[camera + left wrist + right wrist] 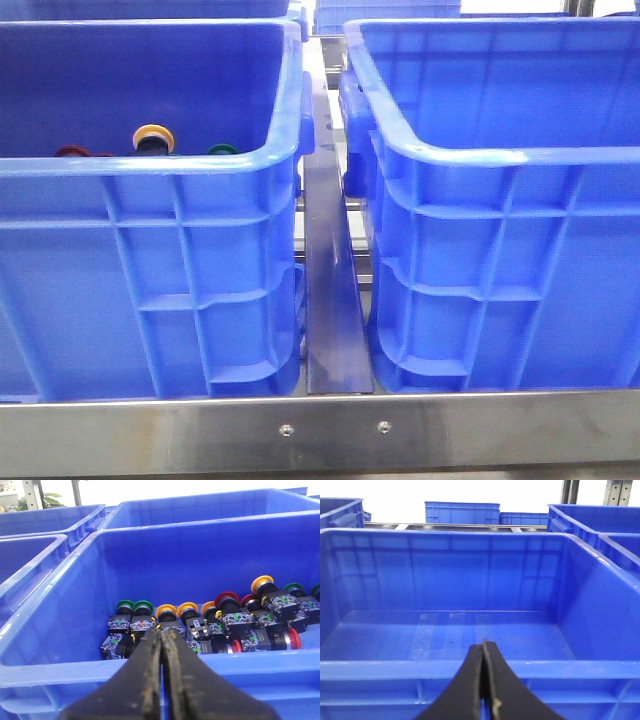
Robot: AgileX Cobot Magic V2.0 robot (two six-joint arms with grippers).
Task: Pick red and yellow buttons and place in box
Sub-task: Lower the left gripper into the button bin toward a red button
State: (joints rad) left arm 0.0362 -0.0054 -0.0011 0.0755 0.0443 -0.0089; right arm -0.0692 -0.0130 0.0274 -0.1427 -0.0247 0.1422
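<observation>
there are two big blue boxes side by side. the left box (150, 260) has the buttons in it. the right box (520, 260) has nothing in it that i can see, and the right wrist view shows its bare floor.

so the job has not really started. no red or yellow button is in the right box yet. all of it is left to do: pick a red one, pick a yellow one, and drop them in the other box.

the left gripper (162, 645) hangs just outside the near wall of the left box, a bit above the rim. its two black fingers are pressed together and hold nothing. the right gripper (483, 652) sits the same way in front of the right box, fingers together, nothing between them.

in the left wrist view the buttons lie in a messy row on the box floor. a yellow button (166, 614) sits near the middle, just past the gripper tip. a red button (226, 600) is further along the row. there are green buttons (124, 605) too, but those are not wanted. some buttons lie on top of others, so it is hard to tell how many there are.

in the front view only a few caps peek over the rim, so that view helps little.
</observation>
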